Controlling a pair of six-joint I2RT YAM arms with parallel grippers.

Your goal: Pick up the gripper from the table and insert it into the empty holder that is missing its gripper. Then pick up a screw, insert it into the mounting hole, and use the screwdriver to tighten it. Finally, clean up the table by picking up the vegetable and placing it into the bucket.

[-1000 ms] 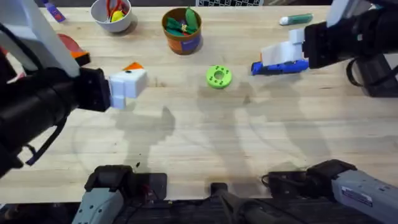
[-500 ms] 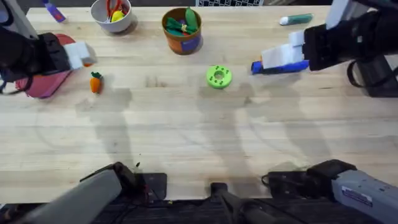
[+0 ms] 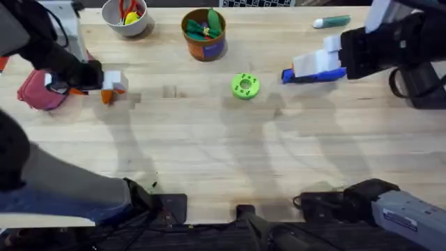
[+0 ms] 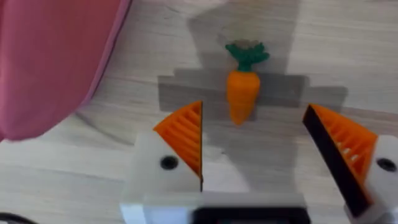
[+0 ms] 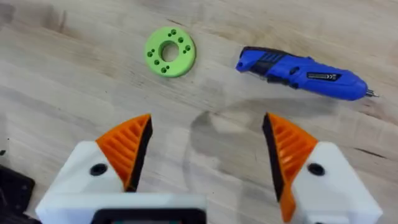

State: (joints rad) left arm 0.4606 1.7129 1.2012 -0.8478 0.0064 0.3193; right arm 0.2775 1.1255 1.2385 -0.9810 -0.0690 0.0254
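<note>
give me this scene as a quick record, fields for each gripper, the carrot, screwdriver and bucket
left gripper: open, over the table's left side, fingers either side of the carrot, not touching it
right gripper: open, empty, above the table near the screwdriver
carrot: lying on the table beside a pink cloth
screwdriver: lying on the table, right of a green disc
bucket: upright at the far edge, toys inside

Orange carrot (image 4: 242, 93) (green top) lying flat, blue screwdriver (image 5: 301, 73) on table

A green ring (image 3: 244, 86), white bowl (image 3: 126, 17), teal marker (image 3: 332, 22) and pink cloth (image 3: 40, 92) lie on the table (image 3: 223, 153).
</note>
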